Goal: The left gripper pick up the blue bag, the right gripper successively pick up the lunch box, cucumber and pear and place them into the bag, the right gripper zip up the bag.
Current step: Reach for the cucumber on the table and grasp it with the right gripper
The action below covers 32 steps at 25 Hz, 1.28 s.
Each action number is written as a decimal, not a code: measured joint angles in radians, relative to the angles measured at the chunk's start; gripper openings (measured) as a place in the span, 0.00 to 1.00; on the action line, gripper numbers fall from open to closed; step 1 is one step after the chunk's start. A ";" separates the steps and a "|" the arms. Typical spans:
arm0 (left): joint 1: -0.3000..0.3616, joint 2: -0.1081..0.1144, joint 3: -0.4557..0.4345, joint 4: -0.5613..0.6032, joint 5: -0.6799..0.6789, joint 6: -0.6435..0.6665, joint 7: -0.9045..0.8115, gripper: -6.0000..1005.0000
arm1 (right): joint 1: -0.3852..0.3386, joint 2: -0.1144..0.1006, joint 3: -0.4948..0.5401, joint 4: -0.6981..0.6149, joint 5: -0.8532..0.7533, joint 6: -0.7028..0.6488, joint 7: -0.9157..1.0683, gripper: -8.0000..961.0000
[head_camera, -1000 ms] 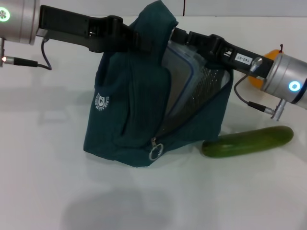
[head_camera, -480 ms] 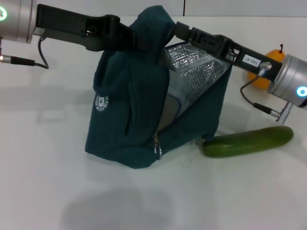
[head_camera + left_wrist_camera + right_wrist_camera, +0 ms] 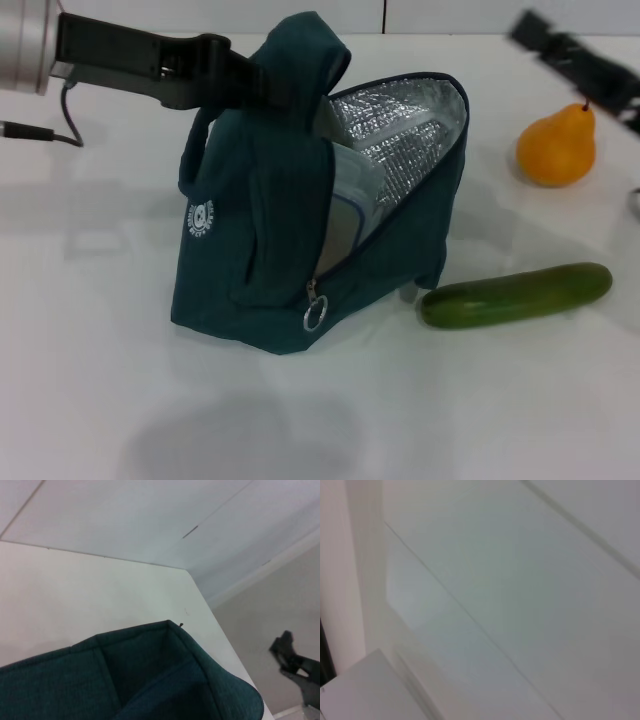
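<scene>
Blue bag (image 3: 300, 210) stands on the white table (image 3: 120, 380), its top pinched up by the left gripper (image 3: 262, 85), clamped on the fabric. Its mouth gapes toward three o'clock, foil lining showing, with the lunch box (image 3: 350, 200) tilted inside. At four o'clock of the bag lies the cucumber (image 3: 516, 295); the pear (image 3: 556, 147) sits at two o'clock. The right gripper (image 3: 575, 65) hangs blurred above the pear; whether its fingers are apart I cannot tell.
</scene>
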 joint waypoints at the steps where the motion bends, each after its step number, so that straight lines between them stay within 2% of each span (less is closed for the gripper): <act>1: 0.002 0.000 -0.002 0.003 0.000 0.000 0.000 0.05 | -0.017 -0.017 0.009 -0.012 -0.004 -0.011 -0.013 0.82; 3: 0.005 0.000 -0.002 0.011 0.002 0.001 0.001 0.05 | -0.036 -0.062 0.018 -0.044 -0.020 -0.013 -0.019 0.84; 5: 0.006 0.000 -0.002 0.019 0.004 0.002 0.001 0.05 | -0.039 -0.128 0.037 -0.095 -0.073 -0.001 0.003 0.86; 7: 0.006 0.000 0.000 0.026 0.005 0.003 0.001 0.05 | -0.031 -0.183 0.075 -0.154 -0.173 0.024 0.068 0.88; 8: 0.006 0.000 0.000 0.029 0.005 0.003 0.001 0.05 | -0.020 -0.220 0.113 -0.205 -0.266 0.040 0.128 0.89; 9: 0.006 0.000 0.000 0.030 0.006 0.003 0.001 0.05 | -0.009 -0.244 0.156 -0.253 -0.369 0.048 0.189 0.90; 10: 0.006 0.000 0.000 0.032 0.007 0.003 0.001 0.05 | 0.005 -0.263 0.206 -0.305 -0.492 0.050 0.258 0.91; 12: 0.007 -0.001 0.001 0.035 0.011 0.002 0.001 0.05 | 0.036 -0.280 0.322 -0.417 -0.749 0.024 0.384 0.91; 15: 0.007 -0.005 0.003 0.037 0.013 0.001 0.001 0.05 | 0.108 -0.275 0.504 -0.564 -1.128 -0.101 0.539 0.91; 18: 0.007 -0.007 0.004 0.036 0.014 0.001 0.002 0.05 | 0.187 -0.268 0.616 -0.640 -1.382 -0.272 0.581 0.89; 21: 0.007 -0.007 0.004 0.037 0.014 0.000 0.002 0.05 | 0.237 -0.262 0.622 -0.700 -1.522 -0.411 0.542 0.88; 24: 0.007 -0.008 0.004 0.036 0.015 -0.001 0.003 0.05 | 0.266 -0.238 0.609 -0.731 -1.577 -0.476 0.487 0.87; 27: 0.007 -0.012 0.003 0.036 0.016 -0.002 0.007 0.05 | 0.291 -0.214 0.565 -0.740 -1.626 -0.488 0.444 0.87; 31: 0.007 -0.016 0.004 0.036 0.016 -0.002 0.020 0.05 | 0.326 -0.159 0.512 -0.765 -1.731 -0.451 0.395 0.86; 32: 0.006 -0.017 0.004 0.036 0.016 -0.002 0.025 0.05 | 0.326 -0.159 0.512 -0.765 -1.731 -0.451 0.395 0.86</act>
